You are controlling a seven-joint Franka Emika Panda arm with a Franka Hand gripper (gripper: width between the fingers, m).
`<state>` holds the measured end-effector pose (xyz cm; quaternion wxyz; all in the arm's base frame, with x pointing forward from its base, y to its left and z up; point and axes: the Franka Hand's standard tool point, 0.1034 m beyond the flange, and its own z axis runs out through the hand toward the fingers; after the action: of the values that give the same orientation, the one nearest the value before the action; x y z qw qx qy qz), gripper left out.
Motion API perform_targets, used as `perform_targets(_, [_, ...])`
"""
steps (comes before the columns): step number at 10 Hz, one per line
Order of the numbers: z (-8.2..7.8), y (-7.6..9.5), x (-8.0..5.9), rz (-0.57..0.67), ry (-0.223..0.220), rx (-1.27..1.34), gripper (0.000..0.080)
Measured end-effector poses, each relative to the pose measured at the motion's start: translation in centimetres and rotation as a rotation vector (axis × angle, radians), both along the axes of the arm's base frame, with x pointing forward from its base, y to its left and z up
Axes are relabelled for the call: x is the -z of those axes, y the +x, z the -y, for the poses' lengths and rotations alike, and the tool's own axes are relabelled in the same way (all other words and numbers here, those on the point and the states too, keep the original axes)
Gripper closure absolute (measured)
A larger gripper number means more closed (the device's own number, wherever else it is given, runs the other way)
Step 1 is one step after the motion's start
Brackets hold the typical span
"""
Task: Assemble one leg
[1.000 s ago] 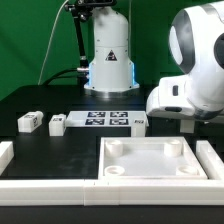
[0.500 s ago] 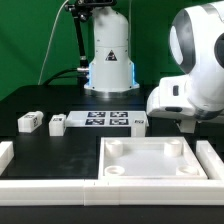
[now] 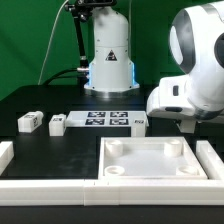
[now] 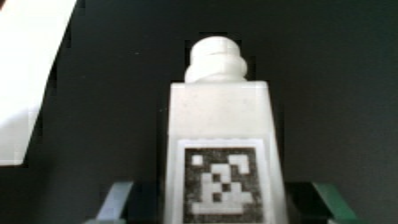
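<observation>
In the wrist view a leg (image 4: 222, 120) lies lengthwise on the black table, a white block with a rounded peg at its far end and a square tag on its upper face. My gripper (image 4: 224, 200) straddles its near end. The jaws are closed on the leg's sides. In the exterior view the arm's white housing (image 3: 195, 70) hides the gripper and most of this leg. Two more legs (image 3: 30, 121) (image 3: 57, 124) lie at the exterior view's left, and a third (image 3: 140, 122) lies beside the marker board.
The large white square panel (image 3: 150, 175) with round corner sockets lies in front. The marker board (image 3: 105, 119) lies behind it. White rails (image 3: 50, 185) line the table's front edge. The robot base (image 3: 108, 60) stands at the back. A white edge (image 4: 27, 90) shows beside the leg.
</observation>
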<state>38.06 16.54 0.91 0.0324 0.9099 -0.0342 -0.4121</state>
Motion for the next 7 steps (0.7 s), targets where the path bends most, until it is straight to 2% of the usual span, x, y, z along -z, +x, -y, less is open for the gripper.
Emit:
perform_targets(1, [0.8, 0.9, -1.4, -0.011, 0.036, -0.025, 0.0509])
perform_targets(4, [2.1, 3.4, -5.6, 0.013, 0.062, -0.020, 0.0509])
perform_targets(5, [2.2, 3.6, -6.1, 0.017, 0.061, -0.020, 0.0509])
perform_targets(6, [2.1, 3.7, -5.7, 0.033, 0.063, -0.019, 0.0509])
perform_targets(7, [1.8, 4.5, -5.5, 0.118, 0.070, -0.016, 0.0509])
